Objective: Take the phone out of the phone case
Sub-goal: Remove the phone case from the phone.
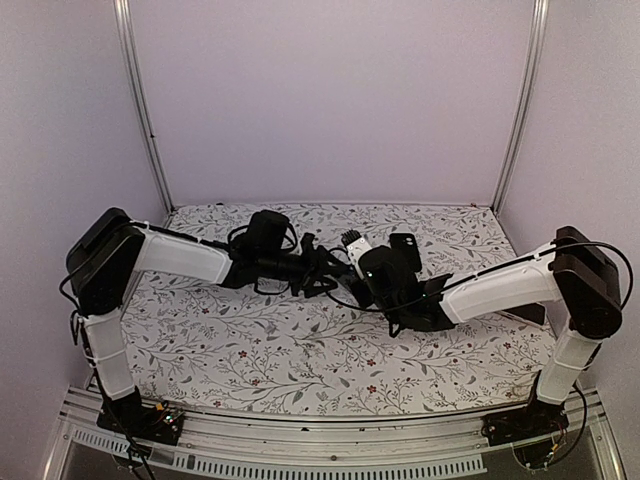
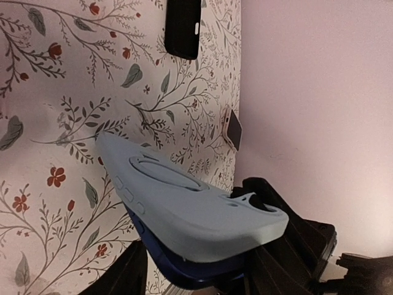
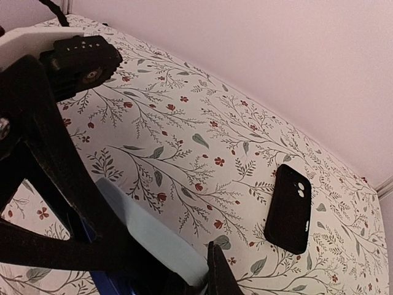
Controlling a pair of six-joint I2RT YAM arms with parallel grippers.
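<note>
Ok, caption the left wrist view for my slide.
Light-blue phone case atop a dark-blue phone, held above the floral tablecloth; a black case lies beyond.

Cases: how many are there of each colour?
blue case: 1
black case: 1
Total: 2
The small thing by the wall is too unclear to count.

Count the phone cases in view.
2: a light blue case held above the table, and a black case lying flat on it. Others may be hidden.
</note>
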